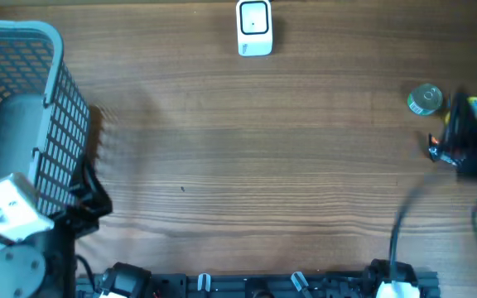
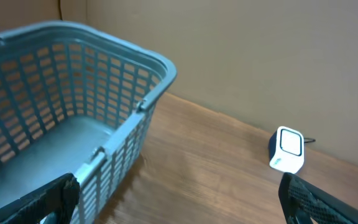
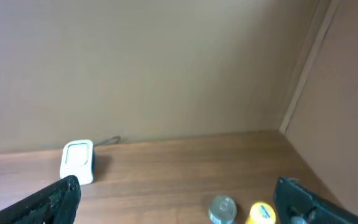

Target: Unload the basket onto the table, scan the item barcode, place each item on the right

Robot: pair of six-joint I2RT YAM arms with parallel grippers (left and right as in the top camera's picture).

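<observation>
- Small can, round with a silvery top, stands on the surface well off to the right of the scanner, and nearer your arm bases than the scanner is.
- A yellow item sits just beyond the can, on the side away from the scanner. You cannot tell from these views whether the two touch.
- Both labels are too small and blurred for you to read.
- Your right hand shows in the overhead view as a dark blur. It is farther right of the scanner than the can, and it overlaps the yellow item's near edge.
- In the right wrist view its fingers stand wide apart, so the hand is released and grips nothing. The can and the yellow item show low in the gap between them, closer to the right finger. The scanner shows above the left finger.
- Your left hand is released too, with its fingers spread wide and nothing between them. In its wrist view the white scanner stands upright just above the right finger.
- The blue-grey basket lies far to the left of the scanner. Your left arm hangs over the basket's near part, well apart from the can.
</observation>
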